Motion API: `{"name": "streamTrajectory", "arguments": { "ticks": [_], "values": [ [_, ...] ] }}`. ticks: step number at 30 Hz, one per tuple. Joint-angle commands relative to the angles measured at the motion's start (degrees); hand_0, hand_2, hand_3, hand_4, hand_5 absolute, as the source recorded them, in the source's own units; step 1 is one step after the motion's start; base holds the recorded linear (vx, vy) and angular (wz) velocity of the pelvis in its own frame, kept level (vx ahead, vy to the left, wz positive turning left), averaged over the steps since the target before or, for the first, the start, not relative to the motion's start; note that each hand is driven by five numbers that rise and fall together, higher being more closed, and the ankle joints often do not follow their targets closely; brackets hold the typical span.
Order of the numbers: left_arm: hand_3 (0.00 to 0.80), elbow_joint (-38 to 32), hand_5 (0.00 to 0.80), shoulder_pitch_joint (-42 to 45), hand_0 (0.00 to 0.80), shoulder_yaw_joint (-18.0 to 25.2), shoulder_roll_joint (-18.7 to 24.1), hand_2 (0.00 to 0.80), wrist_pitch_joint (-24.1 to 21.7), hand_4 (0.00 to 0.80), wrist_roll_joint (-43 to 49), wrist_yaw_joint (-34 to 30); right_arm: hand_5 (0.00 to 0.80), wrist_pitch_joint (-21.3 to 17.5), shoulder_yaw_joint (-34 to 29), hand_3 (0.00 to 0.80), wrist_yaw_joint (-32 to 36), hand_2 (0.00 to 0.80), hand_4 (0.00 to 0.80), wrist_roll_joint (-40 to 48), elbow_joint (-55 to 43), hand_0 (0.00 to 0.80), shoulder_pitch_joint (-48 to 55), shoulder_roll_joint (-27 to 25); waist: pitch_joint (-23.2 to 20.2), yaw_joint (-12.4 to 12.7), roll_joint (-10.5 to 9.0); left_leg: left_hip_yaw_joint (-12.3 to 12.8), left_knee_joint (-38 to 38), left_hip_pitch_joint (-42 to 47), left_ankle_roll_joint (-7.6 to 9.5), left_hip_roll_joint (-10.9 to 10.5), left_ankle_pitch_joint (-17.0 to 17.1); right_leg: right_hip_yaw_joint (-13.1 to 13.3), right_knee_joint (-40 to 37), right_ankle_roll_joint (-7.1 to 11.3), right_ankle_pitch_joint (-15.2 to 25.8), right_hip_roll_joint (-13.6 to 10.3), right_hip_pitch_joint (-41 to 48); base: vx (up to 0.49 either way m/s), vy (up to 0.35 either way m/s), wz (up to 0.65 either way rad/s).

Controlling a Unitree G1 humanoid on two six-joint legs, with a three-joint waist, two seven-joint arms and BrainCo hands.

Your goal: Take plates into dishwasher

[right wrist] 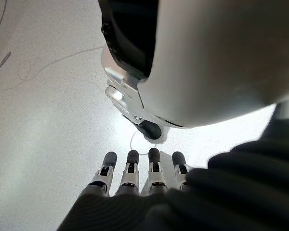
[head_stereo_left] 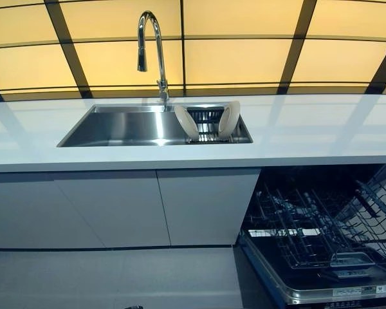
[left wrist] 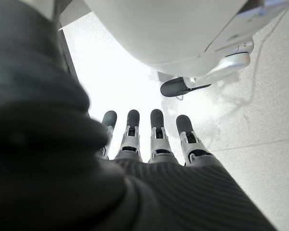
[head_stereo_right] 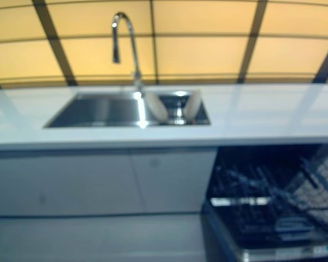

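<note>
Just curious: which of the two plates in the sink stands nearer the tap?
The left plate, leaning at the drying rack's left end beside the tap; the right plate stands farther away.

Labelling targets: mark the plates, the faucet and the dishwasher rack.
plates (head_stereo_left: 186,122), left eye view, face of the left plate
faucet (head_stereo_left: 159,51), left eye view, curved neck
dishwasher rack (head_stereo_left: 309,225), left eye view, wire tines

Backlit amber panels (head_stereo_left: 244,58), glare, right-eye blur.

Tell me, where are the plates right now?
The two plates stand on edge in the rack at the sink's right end, just right of the tap, up and to the left of the open dishwasher.
</note>
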Motion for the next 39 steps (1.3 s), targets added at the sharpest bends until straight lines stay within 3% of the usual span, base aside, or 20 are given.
{"name": "streamTrajectory", "arguments": {
  "ticks": [1,18,20,22,23,25,28,31,35,37,39],
  "values": [
    [0.000,2.8,0.000,-3.6,0.000,-0.4,-1.7,0.000,0.3,0.000,2.2,-1.2,0.000,0.6,2.1,0.000,0.4,0.000,0.000,-0.7,4.2,0.000,-2.3,1.8,2.8,-1.1,-2.38,1.5,0.1,1.9,6.98,-7.1,-3.0,0.0,0.8,-0.29,1.7,1.0,0.4,0.000,0.000,0.00],
    [0.000,3.3,0.000,-3.6,0.000,-0.9,-1.7,0.000,1.3,0.000,3.2,0.1,0.000,-0.3,3.4,0.000,0.3,0.000,0.000,-2.9,4.0,0.000,-2.5,1.8,3.2,-0.9,-2.47,1.3,0.1,2.0,7.07,-7.3,-3.0,-0.1,0.9,-0.35,1.6,0.9,0.6,0.002,0.000,0.00],
    [0.000,3.4,0.000,-3.7,0.000,-1.1,-1.8,0.000,1.5,0.000,3.5,0.2,0.000,-0.2,3.9,0.000,-0.7,0.000,0.000,-6.0,4.0,0.000,-2.8,1.7,3.2,-0.8,-2.60,1.2,0.1,2.1,7.10,-7.3,-3.0,-0.2,0.9,-0.34,1.5,0.9,0.8,0.000,0.000,0.00],
    [0.000,3.5,0.000,-3.8,0.000,-1.2,-1.8,0.000,1.4,0.000,3.6,0.2,0.000,0.4,5.5,0.000,-1.3,0.000,0.000,-14.6,3.9,0.000,-3.3,1.3,3.2,-0.5,-2.79,1.1,0.1,2.2,7.15,-7.3,-3.1,-0.3,0.8,-0.35,1.5,0.9,0.9,0.000,0.000,0.00],
    [0.000,3.2,0.000,-4.0,0.000,-1.5,-1.6,0.000,1.6,0.000,3.8,0.2,0.000,-0.1,7.9,0.000,1.4,0.000,0.000,-21.8,3.7,0.000,-3.8,0.7,3.3,-0.2,-2.98,0.9,0.1,2.2,7.15,-7.3,-3.2,-0.4,0.8,-0.29,1.5,1.0,1.0,0.000,0.000,0.00],
    [0.000,3.2,0.000,-4.2,0.000,-1.9,-1.5,0.000,1.8,0.000,4.3,0.3,0.000,-2.3,10.8,0.000,5.6,0.000,0.000,-23.3,3.1,0.000,-4.4,0.5,3.4,0.4,-3.31,0.5,0.1,2.3,7.15,-7.4,-3.2,-0.6,0.7,-0.34,1.5,1.0,1.2,0.003,-0.016,0.01],
    [0.000,2.9,0.000,-4.1,0.000,-2.0,-1.0,0.000,2.0,0.000,6.4,-0.5,0.000,-9.7,12.8,0.000,18.0,0.000,0.000,-8.5,-1.5,0.000,-5.6,0.5,3.3,1.3,-3.77,0.0,0.1,2.5,7.03,-7.3,-3.0,-1.1,0.7,-0.40,1.6,0.9,1.7,0.023,-0.030,0.08],
    [0.000,1.8,0.000,-2.6,0.000,-1.4,0.2,0.000,1.7,0.000,8.2,-1.2,0.000,-7.2,11.2,0.000,31.6,0.000,0.000,8.5,-16.8,0.000,-5.7,-1.1,2.7,1.5,-4.38,0.1,0.1,2.3,6.83,-7.3,-2.6,-1.5,0.8,-0.47,1.6,0.8,1.5,0.015,-0.026,0.09],
    [0.000,1.2,0.000,-1.0,0.000,-0.9,1.1,0.000,0.8,0.000,8.5,-1.0,0.000,-7.2,10.2,0.000,40.6,0.000,0.000,22.5,-34.3,0.000,-3.1,-4.0,2.2,0.9,-4.87,0.5,0.1,1.8,6.75,-7.3,-2.5,-1.3,0.8,-0.38,1.8,0.9,0.8,0.000,0.000,0.00],
    [0.000,1.7,0.000,-0.8,0.000,-1.2,1.3,0.000,0.0,0.000,7.9,-0.8,0.000,-9.1,10.9,0.000,44.0,0.000,0.000,31.2,-42.3,0.000,-1.9,-5.0,2.2,0.3,-4.96,0.7,0.1,1.6,6.72,-7.4,-2.5,-1.1,0.8,-0.29,1.8,1.0,0.4,-0.015,0.002,0.00],
    [0.000,2.3,0.000,-0.6,0.000,-1.3,1.2,0.000,-0.8,0.000,7.0,-0.4,0.000,-8.2,10.6,0.000,46.6,0.000,0.000,41.1,-50.8,0.000,-1.3,-5.0,2.4,-0.2,-5.00,1.1,0.1,1.6,6.65,-7.4,-2.6,-0.8,0.8,-0.16,1.9,1.0,0.2,0.000,0.000,0.00]
  ]
}}
